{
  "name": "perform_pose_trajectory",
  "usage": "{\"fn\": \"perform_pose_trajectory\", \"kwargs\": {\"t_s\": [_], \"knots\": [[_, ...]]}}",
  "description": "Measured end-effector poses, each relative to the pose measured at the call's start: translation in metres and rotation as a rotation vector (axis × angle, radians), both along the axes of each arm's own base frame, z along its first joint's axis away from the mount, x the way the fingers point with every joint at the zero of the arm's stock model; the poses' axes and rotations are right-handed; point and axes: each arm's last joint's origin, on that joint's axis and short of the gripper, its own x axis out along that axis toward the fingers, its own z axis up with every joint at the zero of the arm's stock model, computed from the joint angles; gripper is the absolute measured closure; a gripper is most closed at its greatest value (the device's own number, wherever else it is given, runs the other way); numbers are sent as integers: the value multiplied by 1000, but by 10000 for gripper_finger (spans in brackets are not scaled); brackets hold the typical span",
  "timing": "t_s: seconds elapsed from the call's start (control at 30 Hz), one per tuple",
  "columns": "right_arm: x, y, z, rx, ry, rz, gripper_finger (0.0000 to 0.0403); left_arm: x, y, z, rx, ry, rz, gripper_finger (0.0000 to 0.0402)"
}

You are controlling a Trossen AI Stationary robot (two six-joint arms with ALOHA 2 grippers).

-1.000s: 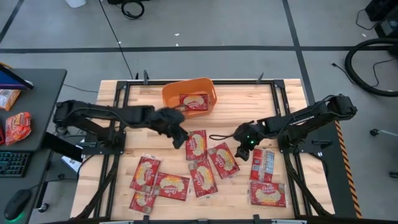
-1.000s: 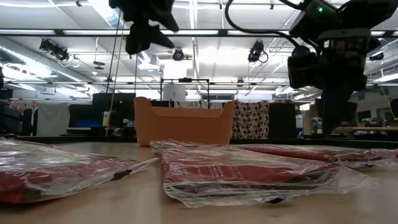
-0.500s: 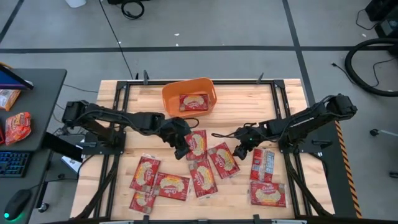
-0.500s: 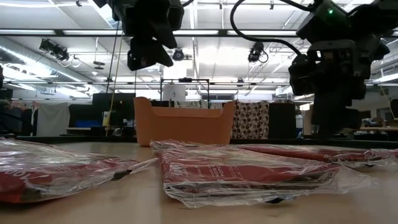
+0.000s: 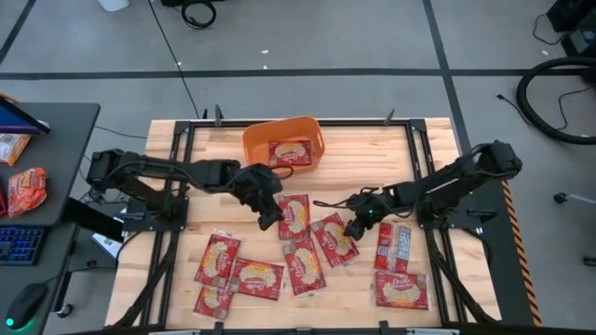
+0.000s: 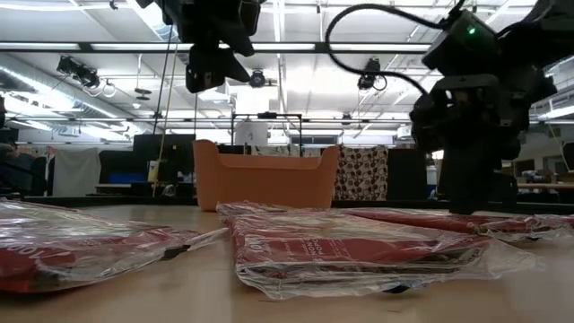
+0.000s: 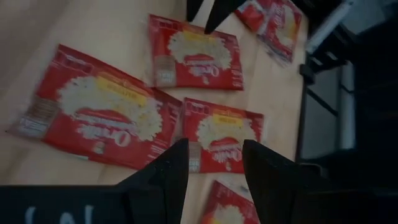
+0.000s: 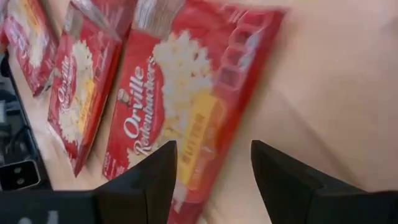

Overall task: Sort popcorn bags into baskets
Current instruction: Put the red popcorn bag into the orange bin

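Wooden table (image 5: 372, 149), right claw (image 5: 352, 226) now lower

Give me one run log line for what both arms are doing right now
left hand open, empty, above popcorn bag | right hand open, empty, over popcorn bag | orange basket holds one bag

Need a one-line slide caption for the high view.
Both open pincers, left and right, hover over scattered popcorn bags; one bag lies in the orange basket.
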Motion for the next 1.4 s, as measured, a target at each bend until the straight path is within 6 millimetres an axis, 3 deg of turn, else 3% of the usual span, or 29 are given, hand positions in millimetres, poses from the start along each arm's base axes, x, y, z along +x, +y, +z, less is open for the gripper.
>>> {"fn": "perform_pose_trajectory", "kwargs": {"t_s": [0.23,0.43,0.63,0.9,0.97,1.2,1.4], "knots": [[22,13,-7,5,39,27,193,-1,6,1,-115,11,-42,246],[25,13,-10,-21,34,33,213,-1,5,1,-151,10,-77,246],[24,13,-12,-90,26,90,276,-4,6,7,-201,-2,-83,246],[24,10,-11,-117,12,130,377,-29,32,54,-153,-243,46,246],[23,8,-7,-114,-4,155,394,-37,39,66,-127,-312,89,246],[18,-8,23,-169,-133,177,398,-62,51,99,-71,-507,217,246],[22,-24,65,-288,-141,222,399,-68,60,105,-34,-554,271,246]]}}
